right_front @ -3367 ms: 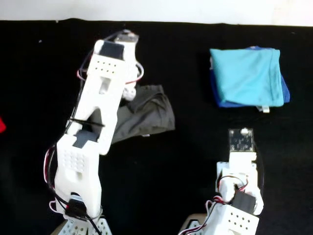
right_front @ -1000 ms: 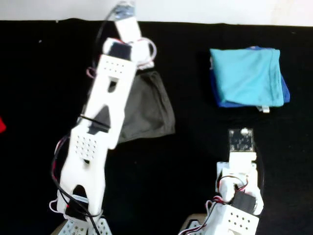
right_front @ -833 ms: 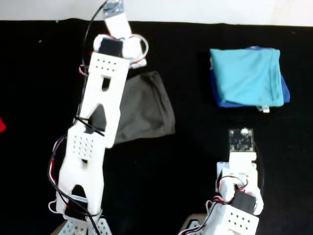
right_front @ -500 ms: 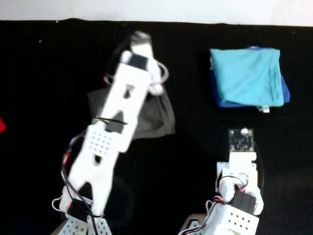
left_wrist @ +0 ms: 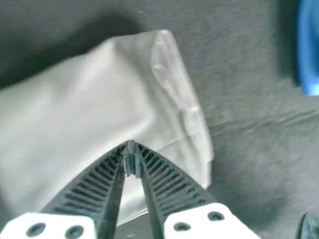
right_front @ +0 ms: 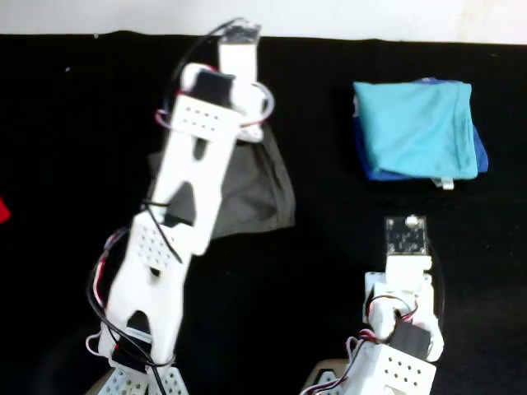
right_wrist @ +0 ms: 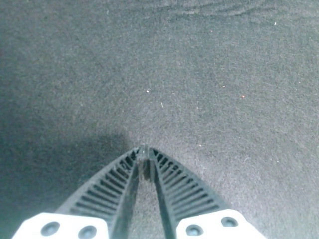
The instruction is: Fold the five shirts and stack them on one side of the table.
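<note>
A folded shirt point(right_front: 257, 188) is lying on the table point(right_front: 329, 271) near centre, with the left arm point(right_front: 177, 214) stretching over its nine o'clock side. A stack of folded shirts point(right_front: 416, 127) is sitting well apart at two o'clock. The right arm point(right_front: 403, 329) is sitting at five o'clock.

A black cloth point(right_front: 329, 247) covers the table from the near edge to the far edge and out to both sides. Along the far edge runs 1 pale, plain strip point(right_front: 346, 16), meeting the cloth in a nearly straight line. At the left edge, about midway between near and far, 1 small red sliver point(right_front: 2, 211) lies on the cloth; too little of it shows to tell what it is. Up close the cloth is a felt-like weave, with shallow creases point(left_wrist: 259, 124) in the left wrist view and a few pale lint specks point(right_wrist: 148, 91) in the right wrist view.
</note>
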### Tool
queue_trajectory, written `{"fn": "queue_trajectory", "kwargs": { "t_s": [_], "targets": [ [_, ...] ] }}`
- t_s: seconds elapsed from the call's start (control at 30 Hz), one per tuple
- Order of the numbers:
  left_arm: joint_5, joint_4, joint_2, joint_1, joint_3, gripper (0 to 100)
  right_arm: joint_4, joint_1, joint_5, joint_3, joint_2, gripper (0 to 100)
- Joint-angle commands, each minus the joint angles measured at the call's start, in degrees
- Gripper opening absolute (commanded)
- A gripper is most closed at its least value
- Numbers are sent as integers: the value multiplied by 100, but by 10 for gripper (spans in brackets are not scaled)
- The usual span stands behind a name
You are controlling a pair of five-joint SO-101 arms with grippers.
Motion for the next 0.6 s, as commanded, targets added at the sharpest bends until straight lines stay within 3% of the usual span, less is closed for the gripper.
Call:
{"fn": "queue_trajectory", "kwargs": {
  "t_s": [0.0,0.3,0.57],
  "targets": [
    [-334,123,-611,-268,558,11,13,48,35,831,-84,8],
    [-695,26,-2791,-787,4382,10,13,48,35,831,-84,8],
    [-932,-1785,-3319,-1138,7187,10,13,48,35,831,-84,8]
  ]
}}
